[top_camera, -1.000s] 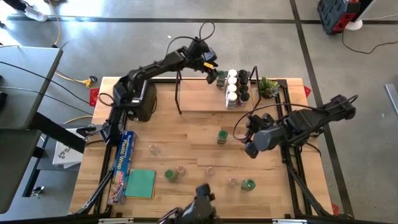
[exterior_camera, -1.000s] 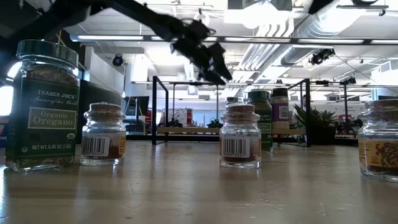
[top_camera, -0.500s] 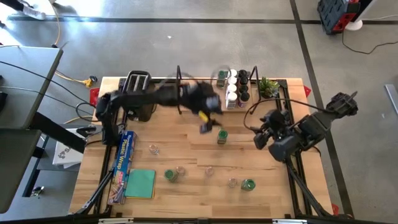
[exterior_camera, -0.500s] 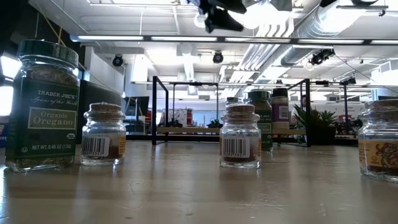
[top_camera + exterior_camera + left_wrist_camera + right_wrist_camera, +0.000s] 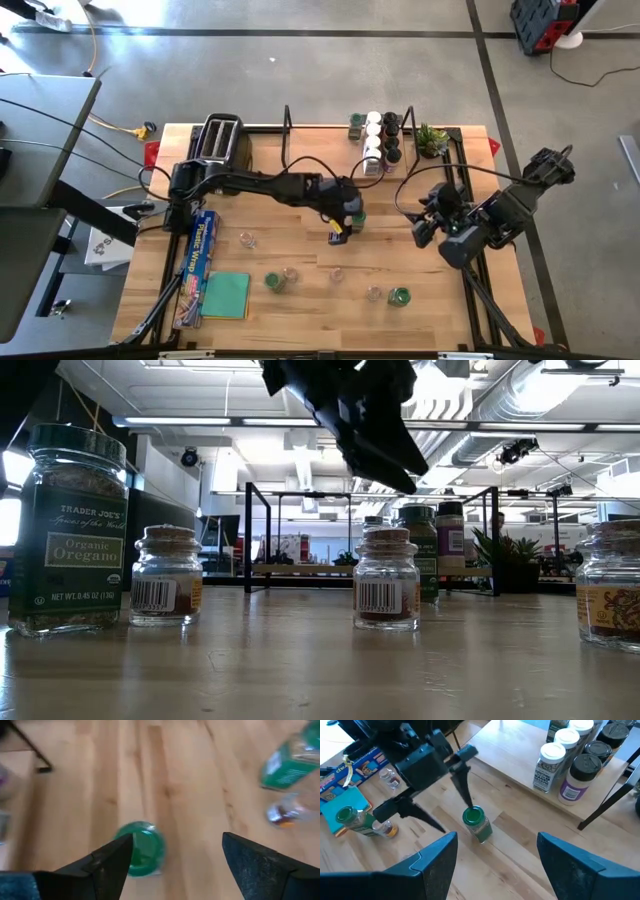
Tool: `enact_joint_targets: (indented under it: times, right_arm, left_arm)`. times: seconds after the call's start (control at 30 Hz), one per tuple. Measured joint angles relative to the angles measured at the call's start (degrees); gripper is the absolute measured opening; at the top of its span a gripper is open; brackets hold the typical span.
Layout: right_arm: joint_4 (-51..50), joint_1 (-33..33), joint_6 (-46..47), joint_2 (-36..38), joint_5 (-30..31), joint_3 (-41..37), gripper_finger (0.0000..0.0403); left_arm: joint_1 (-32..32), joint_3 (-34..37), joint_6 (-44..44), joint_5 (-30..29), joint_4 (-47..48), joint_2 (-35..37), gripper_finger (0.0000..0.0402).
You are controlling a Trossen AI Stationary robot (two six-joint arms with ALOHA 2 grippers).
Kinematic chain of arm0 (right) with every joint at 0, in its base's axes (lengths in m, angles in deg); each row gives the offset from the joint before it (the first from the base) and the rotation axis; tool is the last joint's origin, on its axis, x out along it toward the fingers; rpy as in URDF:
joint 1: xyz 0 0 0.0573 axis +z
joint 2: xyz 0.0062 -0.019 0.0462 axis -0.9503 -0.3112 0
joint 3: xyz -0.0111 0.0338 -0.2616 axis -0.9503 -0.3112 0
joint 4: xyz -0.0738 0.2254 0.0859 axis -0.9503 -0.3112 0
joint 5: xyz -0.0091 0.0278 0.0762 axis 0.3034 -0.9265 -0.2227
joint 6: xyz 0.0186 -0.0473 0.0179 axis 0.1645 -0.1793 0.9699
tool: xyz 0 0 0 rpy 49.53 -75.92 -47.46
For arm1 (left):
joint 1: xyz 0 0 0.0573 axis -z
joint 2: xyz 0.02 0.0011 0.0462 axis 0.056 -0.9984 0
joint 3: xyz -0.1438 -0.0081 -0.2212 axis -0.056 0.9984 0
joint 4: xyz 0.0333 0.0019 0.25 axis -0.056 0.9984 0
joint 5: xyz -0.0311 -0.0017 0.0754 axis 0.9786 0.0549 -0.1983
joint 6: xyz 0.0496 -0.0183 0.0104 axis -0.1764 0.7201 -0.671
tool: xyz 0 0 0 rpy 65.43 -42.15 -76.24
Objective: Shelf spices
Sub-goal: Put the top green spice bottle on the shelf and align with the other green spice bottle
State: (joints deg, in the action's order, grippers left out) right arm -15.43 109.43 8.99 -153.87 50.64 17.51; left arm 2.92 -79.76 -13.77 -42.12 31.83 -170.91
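Pretty clearly a robotics lab or workshop space, not a home kitchen. A bare polished concrete floor [image 5: 420, 80] with dark seams is seen around the wooden table [image 5: 300, 255], and a yellow-plugged cable [image 5: 135, 128] is trailed across it. An open industrial ceiling is shown in the low view, with exposed silver ductwork [image 5: 500, 405], strip lights [image 5: 200, 422] and a ceiling-mounted camera [image 5: 190, 457].
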Motion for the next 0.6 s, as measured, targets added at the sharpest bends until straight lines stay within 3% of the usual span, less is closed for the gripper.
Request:
enact_joint_targets:
  times: [0.13,0.6]
  right_arm:
    - [0.22,0.0,0.0,-0.1,-0.03,-0.02,0.0268]
    - [0.31,0.0,0.22,-0.89,0.04,-0.02,0.0268]
  left_arm:
    - [0.02,-0.18,-0.53,-5.0,-1.82,0.39,0.0306]
    - [-0.42,-0.07,-1.27,-5.24,-2.56,-5.35,0.0306]
